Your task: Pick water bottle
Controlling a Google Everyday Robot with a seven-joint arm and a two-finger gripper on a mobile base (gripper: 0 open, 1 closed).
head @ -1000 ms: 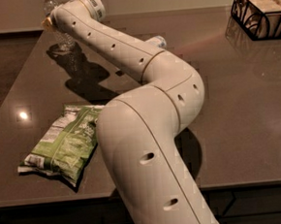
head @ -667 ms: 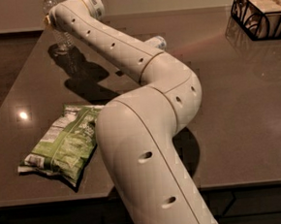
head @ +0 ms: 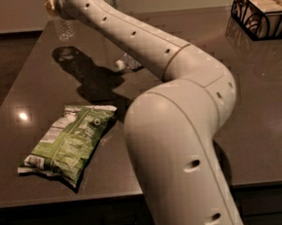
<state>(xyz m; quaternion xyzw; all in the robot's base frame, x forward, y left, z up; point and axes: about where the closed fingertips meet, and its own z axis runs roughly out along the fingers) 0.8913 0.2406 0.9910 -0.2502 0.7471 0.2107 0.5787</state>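
The water bottle (head: 65, 28), clear and ribbed, hangs upright at the top left, over the far left corner of the dark table (head: 27, 89). Only its lower body shows; its cap and label are hidden by the gripper. My gripper (head: 53, 9) is at the top left edge of the view, right above the bottle and shut on its upper part. The wrist hides most of the gripper. The bottle's base is off the table, and a dark shadow lies below it.
A second bottle (head: 126, 63) with a white cap lies on its side mid-table, mostly behind my arm (head: 181, 131). A green chip bag (head: 70, 142) lies at the front left. A black wire basket (head: 262, 12) stands at the far right.
The gripper and the water bottle have risen together off the table. The arm's lift has uncovered one end of the lying bottle behind it and hidden the other.
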